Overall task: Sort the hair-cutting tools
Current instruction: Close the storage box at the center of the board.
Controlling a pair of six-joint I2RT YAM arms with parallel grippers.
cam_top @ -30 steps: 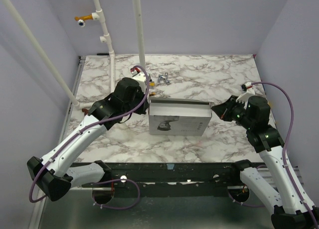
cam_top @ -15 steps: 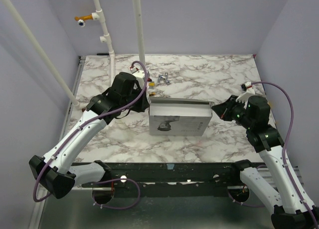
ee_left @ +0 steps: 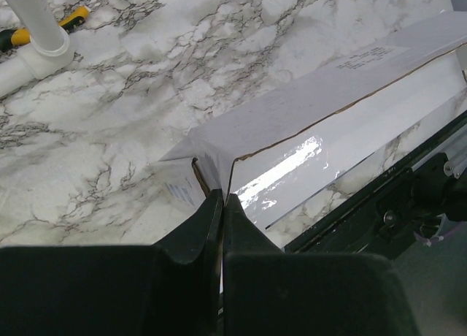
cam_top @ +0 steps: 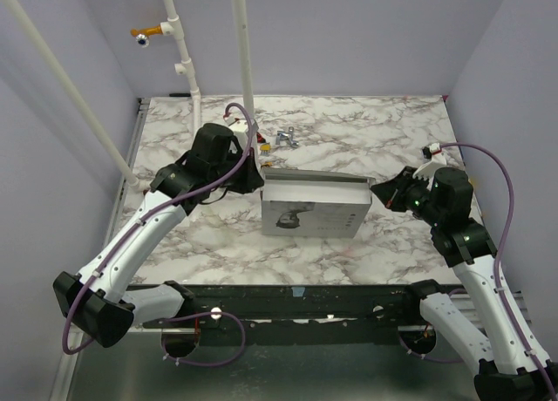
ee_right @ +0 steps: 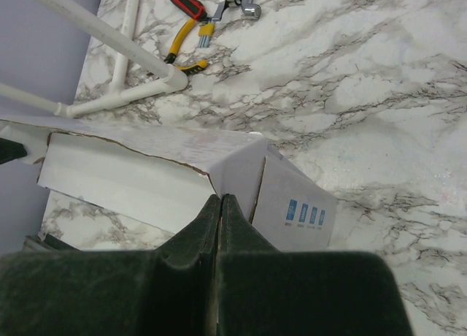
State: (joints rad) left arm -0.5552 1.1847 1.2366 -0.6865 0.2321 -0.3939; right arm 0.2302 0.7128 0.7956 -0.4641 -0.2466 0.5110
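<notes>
Overhead view, 12 o'clock taken as the far side of the table. A white carton (cam_top: 314,216) with a head printed on its near side face lay near the middle of the marble table (cam_top: 392,131).

The left gripper (cam_top: 259,176) sat at the carton's 10 o'clock corner. In the left wrist view its fingers (ee_left: 208,219) were pressed together, tips against the torn corner seam. I could not tell whether any cardboard was nipped between them.

The right gripper (cam_top: 377,190) sat at the 2 o'clock corner. It was likewise pressed together, with its tips at the edge of the raised flap.

The hair-cutting tools showed in no view, so I could not tell where they lay.

At 12 o'clock from the carton, apart from it, lay a small silver fitting (cam_top: 286,139). Just beside it, at its 9 o'clock, the right wrist view showed red-handled pliers (ee_right: 184,0) and a yellow-handled tool (ee_right: 182,47).

A white upright pipe (cam_top: 247,52) rose at 11 o'clock, close behind the left wrist. A second pipe (cam_top: 187,78) stood farther toward 10 o'clock, and a slanted pipe (cam_top: 61,78) crossed the left wall.

The left arm's wrist left the carton's near-left corner visible from above. A black frame rail (cam_top: 296,301) ran along the 6 o'clock edge.
</notes>
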